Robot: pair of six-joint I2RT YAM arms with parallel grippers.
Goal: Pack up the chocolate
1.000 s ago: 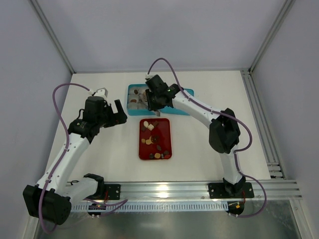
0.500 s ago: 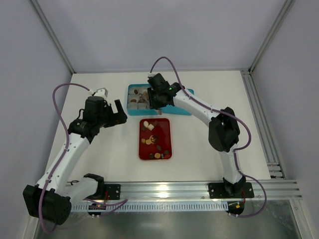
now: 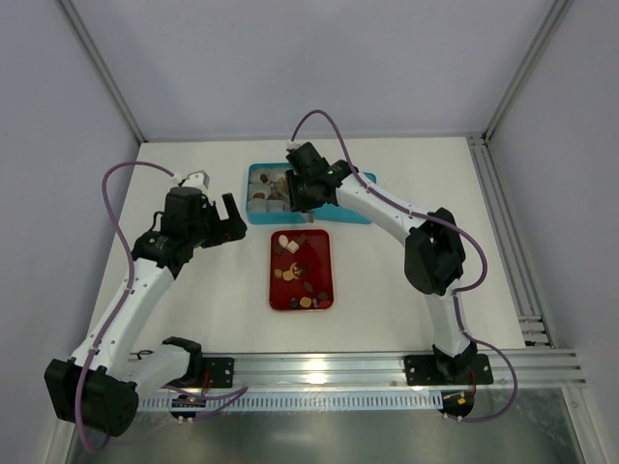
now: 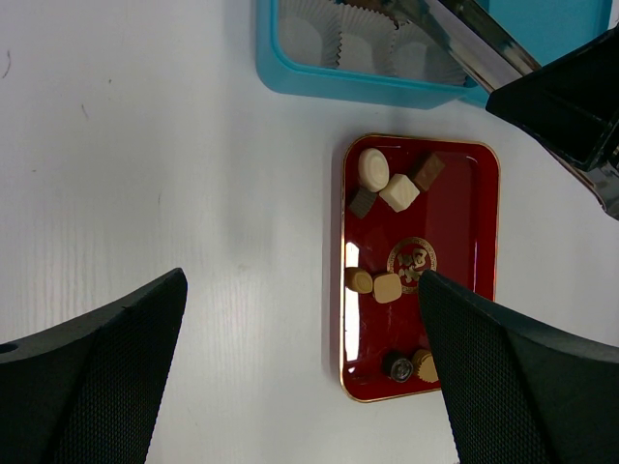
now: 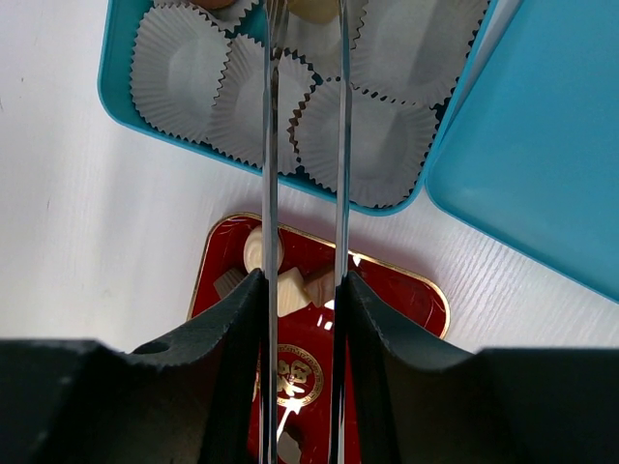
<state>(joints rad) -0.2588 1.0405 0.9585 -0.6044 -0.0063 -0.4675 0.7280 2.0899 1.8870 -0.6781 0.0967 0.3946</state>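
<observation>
Chocolate pieces (image 4: 387, 288), cream, tan and dark brown, lie loose in the red tray (image 4: 474, 242) on the white table (image 4: 145, 145): a cluster at the far end, two side by side mid-tray, more at the near end. The blue box (image 5: 114, 87) sits just beyond the tray's far end and is lined with grey-white paper cups (image 5: 184, 68); most cups seen from the right wrist hold nothing, and a brown piece (image 5: 215, 3) shows in one at the top edge. The blue lid (image 5: 542, 145) lies beside the box on the right. The right gripper (image 5: 305, 12) hangs over the box, its long thin fingers (image 5: 268, 145) running parallel with a narrow gap. A tan chocolate (image 5: 314, 8) sits between the tips, cut by the frame edge; cannot tell if it is clamped or loose. The left gripper (image 4: 302, 280) hovers above bare table left of the tray, fingers spread wide, holding nothing.
</observation>
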